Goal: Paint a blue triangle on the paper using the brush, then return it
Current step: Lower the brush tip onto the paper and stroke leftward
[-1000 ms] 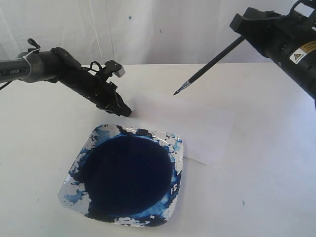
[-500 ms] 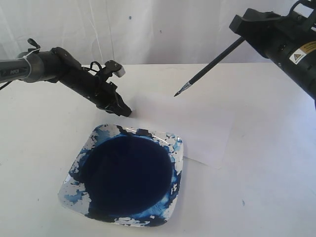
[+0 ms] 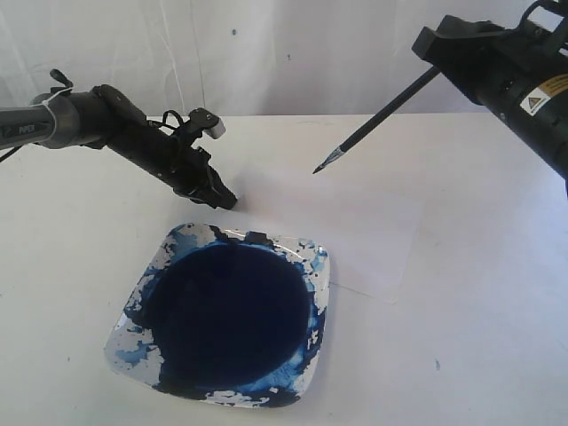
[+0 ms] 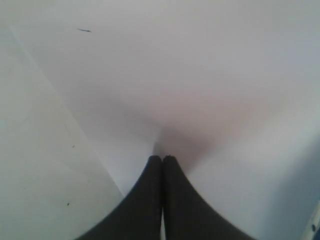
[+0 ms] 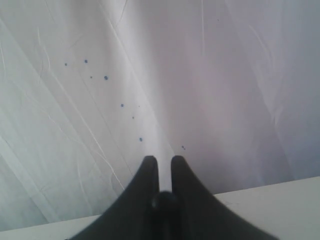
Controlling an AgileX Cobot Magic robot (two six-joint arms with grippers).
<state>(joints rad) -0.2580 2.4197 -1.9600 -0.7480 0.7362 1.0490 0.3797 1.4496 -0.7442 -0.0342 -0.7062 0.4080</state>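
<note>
My right gripper point(image 3: 431, 51) hangs high at the back right, shut on the brush point(image 3: 377, 120). The brush's black handle slants down to a blue-stained tip point(image 3: 317, 169) in the air above the paper point(image 3: 355, 222). In the right wrist view the handle's end point(image 5: 165, 200) sits between the fingers of that gripper point(image 5: 160, 159). My left gripper point(image 3: 227, 203) is shut, its tips resting on the paper's left corner. The left wrist view shows this gripper point(image 4: 162, 158) on the white sheet point(image 4: 200, 75). No blue triangle shows on the paper.
A square dish point(image 3: 124, 342), smeared blue and holding a dark blue paint pool point(image 3: 226, 311), sits in front of the paper, just below my left gripper. A white table point(image 3: 479, 337) spreads around them. A white curtain point(image 5: 225, 75) with blue specks hangs behind.
The paper's near right edge, lifted with a shadow under it before, now lies flatter. The brush tip has barely shifted. Both grippers stay as they were.
</note>
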